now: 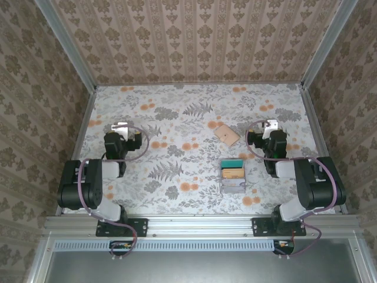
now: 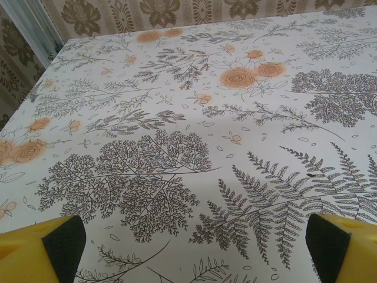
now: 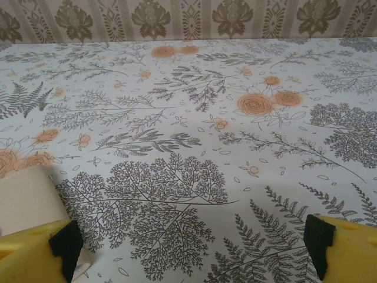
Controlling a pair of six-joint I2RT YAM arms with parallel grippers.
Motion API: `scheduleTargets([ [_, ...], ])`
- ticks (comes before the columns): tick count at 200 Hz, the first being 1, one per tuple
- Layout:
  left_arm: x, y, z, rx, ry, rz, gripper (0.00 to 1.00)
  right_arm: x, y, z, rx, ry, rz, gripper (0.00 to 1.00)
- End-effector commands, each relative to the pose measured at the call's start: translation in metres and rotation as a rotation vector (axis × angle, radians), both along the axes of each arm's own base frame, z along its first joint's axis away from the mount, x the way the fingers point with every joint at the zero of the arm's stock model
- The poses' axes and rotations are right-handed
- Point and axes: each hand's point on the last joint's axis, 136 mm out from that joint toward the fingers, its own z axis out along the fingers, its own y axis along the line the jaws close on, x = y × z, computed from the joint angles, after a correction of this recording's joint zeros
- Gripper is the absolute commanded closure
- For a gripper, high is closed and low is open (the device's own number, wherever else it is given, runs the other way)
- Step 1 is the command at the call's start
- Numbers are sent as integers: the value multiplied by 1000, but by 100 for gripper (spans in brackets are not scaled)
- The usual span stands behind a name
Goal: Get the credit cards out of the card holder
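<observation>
Now both my left fingers point(image 2: 59, 244) and right fingers point(image 3: 333, 244) stand spread wide, holding nothing. The card holder point(image 1: 227, 134) lies tan side up on the table point(image 1: 177, 100), set askew. It is near my right fingers, to their left, and well apart from my left fingers, so my right arm is nearer.

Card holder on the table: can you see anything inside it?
No. The card holder lies flat with its tan outside up in the top view; its slots and whatever it holds are covered.
</observation>
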Motion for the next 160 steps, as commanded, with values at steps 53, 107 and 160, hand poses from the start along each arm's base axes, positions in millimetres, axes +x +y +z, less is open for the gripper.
scheduleTargets([
  [53,1,2,2,14,-17,6,0,2,0,2,-10,-8,-1,0],
  [107,2,5,2,-1,-12,7,0,2,-1,2,-3,-6,-2,0],
  [160,3,9,6,-18,-10,18,0,2,-3,1,6,-2,-6,0],
])
